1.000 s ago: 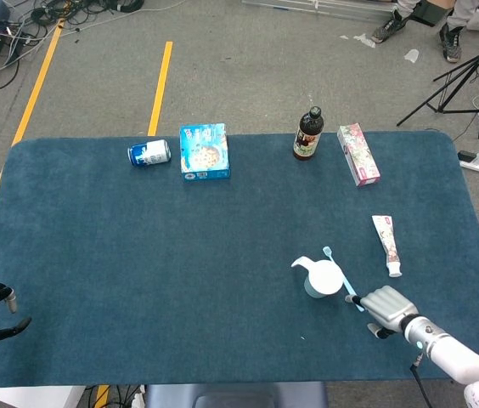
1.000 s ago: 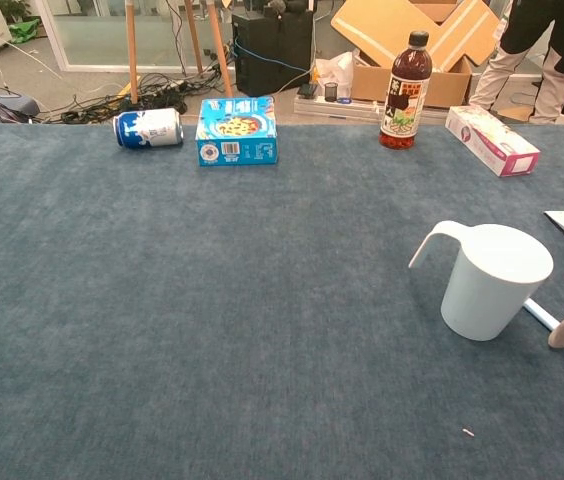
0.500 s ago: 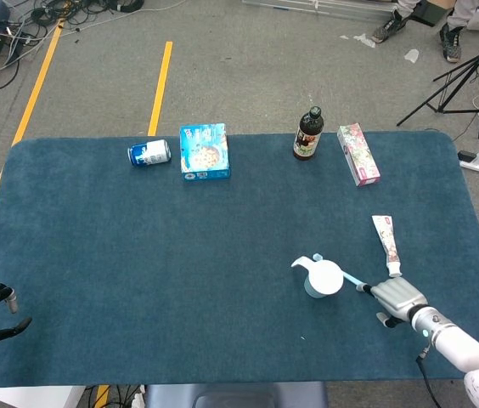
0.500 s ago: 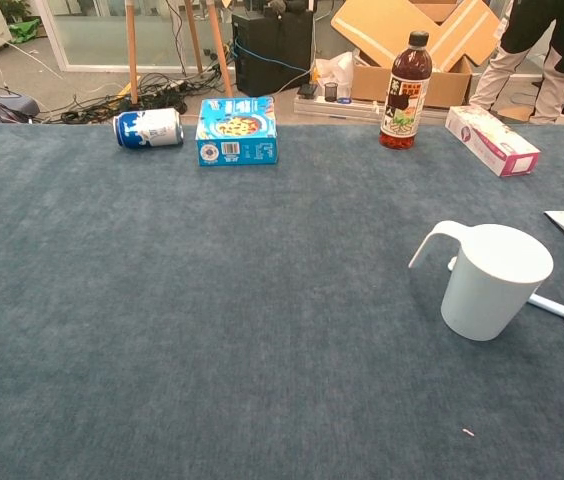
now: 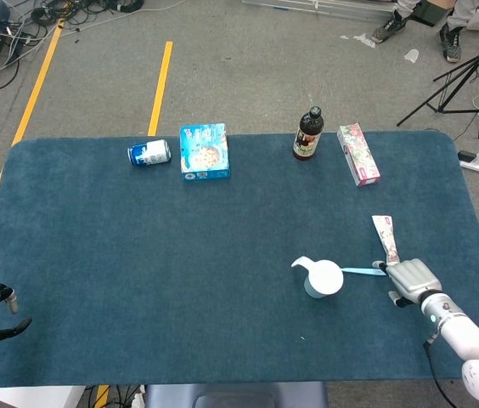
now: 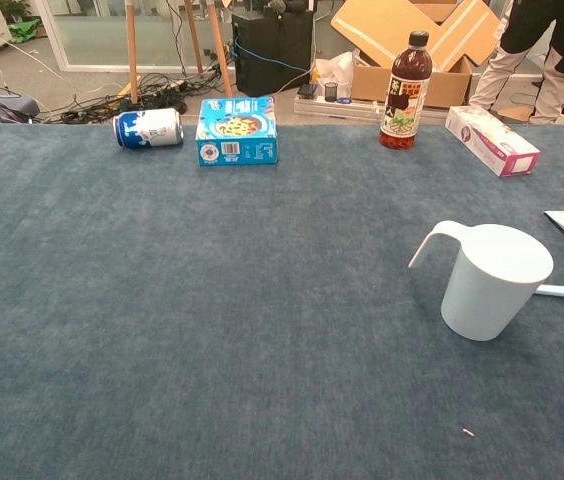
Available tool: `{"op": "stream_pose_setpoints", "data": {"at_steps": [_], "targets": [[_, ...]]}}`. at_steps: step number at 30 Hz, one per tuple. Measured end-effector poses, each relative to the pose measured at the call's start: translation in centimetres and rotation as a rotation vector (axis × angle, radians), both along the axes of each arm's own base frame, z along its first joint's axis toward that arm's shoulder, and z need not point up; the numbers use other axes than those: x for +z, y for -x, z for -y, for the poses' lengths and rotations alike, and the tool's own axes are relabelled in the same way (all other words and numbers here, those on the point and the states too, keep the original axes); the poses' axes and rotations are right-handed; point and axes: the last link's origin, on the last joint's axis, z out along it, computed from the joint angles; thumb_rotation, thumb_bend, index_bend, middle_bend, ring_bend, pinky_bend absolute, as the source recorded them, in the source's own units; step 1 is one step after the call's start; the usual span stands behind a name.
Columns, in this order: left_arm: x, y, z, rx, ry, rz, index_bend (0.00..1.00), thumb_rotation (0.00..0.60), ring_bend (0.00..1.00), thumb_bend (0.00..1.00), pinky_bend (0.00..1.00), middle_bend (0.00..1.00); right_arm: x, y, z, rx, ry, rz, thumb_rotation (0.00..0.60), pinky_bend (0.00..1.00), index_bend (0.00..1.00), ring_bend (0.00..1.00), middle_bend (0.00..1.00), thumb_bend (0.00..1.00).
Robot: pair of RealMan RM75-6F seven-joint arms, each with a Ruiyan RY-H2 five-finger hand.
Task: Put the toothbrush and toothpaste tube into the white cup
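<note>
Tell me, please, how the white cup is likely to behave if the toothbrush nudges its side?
The white cup looks thin-walled and empty, so probably light; it may slide on the blue cloth. Its tall shape and one-sided handle suggest it could tip. The toothbrush already lies against it.

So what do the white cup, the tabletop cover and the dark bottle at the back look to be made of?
White cup: likely matte plastic, with thin walls and a moulded handle. Tabletop cover: blue fabric, felt or short-pile carpet by its fuzzy, mottled texture. Dark bottle: probably clear plastic holding dark liquid, with glossy highlights, a printed label and a dark cap.
</note>
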Motion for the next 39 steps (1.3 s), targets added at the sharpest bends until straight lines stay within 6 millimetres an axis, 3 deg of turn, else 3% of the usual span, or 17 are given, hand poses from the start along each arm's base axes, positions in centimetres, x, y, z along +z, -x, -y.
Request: {"op": "stream_pose_setpoints", "data": {"at_steps": [8,15,24,39], "targets": [[-0.1,0.0,0.0,0.0,0.003,0.001,0.66,0.6,0.44,0.0,0.41,0.54,0.4,-1.1,0.3,0.063,0.108,0.121,0.6,1.0,0.32,1.0,1.0,0.37],[0.0,0.0,0.0,0.002,0.001,0.008,0.66,0.6,0.44,0.0,0.41,0.54,-1.4,-0.5,1.3,0.14,0.2,0.152,0.6,1.0,0.38,1.0,1.0,0.28],[0.1,0.0,0.0,0.0,-0.001,0.014,0.66,0.6,0.44,0.0,0.41,0.54,-4.0,-0.1,1.8,0.152,0.224,0.145,0.6,1.0,0.41,1.0,1.0,0.26],[0.2,-0.1,0.0,-0.001,-0.001,0.016,0.66,0.6,0.44,0.0,0.41,0.54,-5.5,0.7,2.5,0.114,0.211,0.135,0.6,1.0,0.45,1.0,1.0,0.26]]}}
